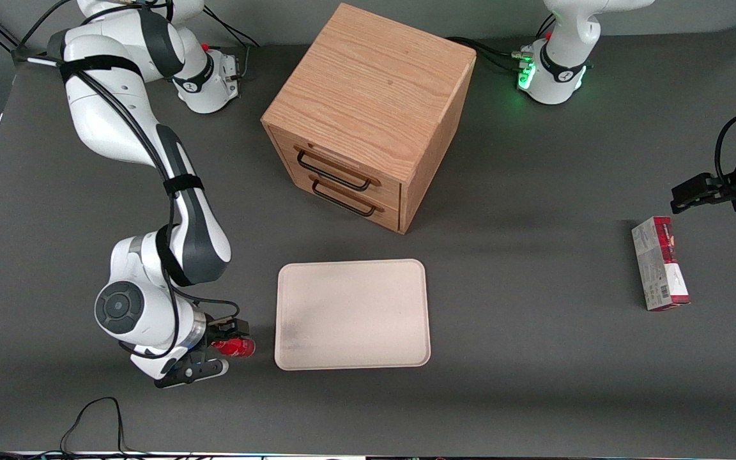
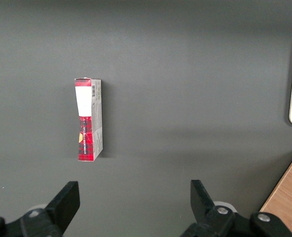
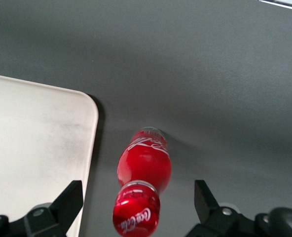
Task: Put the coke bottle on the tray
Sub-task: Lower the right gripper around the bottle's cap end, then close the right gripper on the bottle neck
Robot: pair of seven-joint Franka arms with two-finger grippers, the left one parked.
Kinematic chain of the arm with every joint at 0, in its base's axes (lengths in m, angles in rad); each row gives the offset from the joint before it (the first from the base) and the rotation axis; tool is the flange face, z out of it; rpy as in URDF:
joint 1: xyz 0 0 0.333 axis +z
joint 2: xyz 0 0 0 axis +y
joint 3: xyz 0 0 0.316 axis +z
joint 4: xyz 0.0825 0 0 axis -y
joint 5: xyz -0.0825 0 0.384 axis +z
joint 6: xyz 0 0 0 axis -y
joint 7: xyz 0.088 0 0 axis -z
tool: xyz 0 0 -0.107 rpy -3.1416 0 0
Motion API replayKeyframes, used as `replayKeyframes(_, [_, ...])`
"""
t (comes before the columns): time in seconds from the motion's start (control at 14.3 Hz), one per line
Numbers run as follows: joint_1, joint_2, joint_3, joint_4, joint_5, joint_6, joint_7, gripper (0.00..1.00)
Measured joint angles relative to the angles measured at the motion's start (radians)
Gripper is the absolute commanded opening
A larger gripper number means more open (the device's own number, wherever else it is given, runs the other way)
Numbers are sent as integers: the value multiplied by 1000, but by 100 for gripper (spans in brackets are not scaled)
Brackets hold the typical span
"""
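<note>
The coke bottle is small and red with a red cap. It sits on the dark table, just off the tray's smudged corner, toward the working arm's end. The tray is flat, cream-white and bare. My right gripper is well above the table, open, hovering over the bottle. In the right wrist view the bottle points its cap at the camera between the two fingers, with the tray beside it.
A wooden drawer cabinet with two drawers stands farther from the front camera than the tray. A red-and-white carton lies toward the parked arm's end and also shows in the left wrist view. A black cable loops near the table's front edge.
</note>
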State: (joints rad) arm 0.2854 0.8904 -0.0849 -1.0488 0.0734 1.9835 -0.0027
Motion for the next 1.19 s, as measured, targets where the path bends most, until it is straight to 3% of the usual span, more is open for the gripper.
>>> replayKeyframes(0.63, [0, 1, 0, 25, 0, 1, 0, 95])
replayKeyframes(0.7, [0, 1, 0, 29, 0, 0, 0, 83])
replayKeyframes(0.84, [0, 1, 0, 33, 0, -5, 0, 0])
replayKeyframes(1.19, [-1, 0, 1, 44, 0, -22, 0, 0])
